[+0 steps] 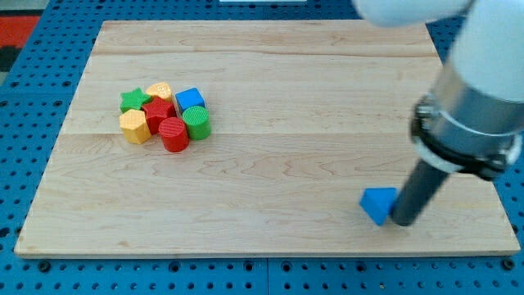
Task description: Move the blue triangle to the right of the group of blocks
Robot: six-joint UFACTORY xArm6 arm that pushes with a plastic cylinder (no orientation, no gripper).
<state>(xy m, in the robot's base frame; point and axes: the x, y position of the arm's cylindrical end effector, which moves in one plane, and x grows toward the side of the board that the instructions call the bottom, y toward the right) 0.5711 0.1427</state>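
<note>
The blue triangle (377,203) lies on the wooden board (270,147) near the view's bottom right. My tip (403,222) touches its right side, just right of it. The group of blocks sits at the view's upper left: a green star (133,100), a yellow block (160,90), a blue cube (189,100), a red star (158,111), a green cylinder (196,122), a yellow hexagon (133,126) and a red cylinder (173,134), packed close together. The triangle is far to the right of and below the group.
The arm's grey and white body (471,106) hangs over the board's right side. A blue pegboard surface (49,270) surrounds the board. The board's bottom edge is close below the triangle.
</note>
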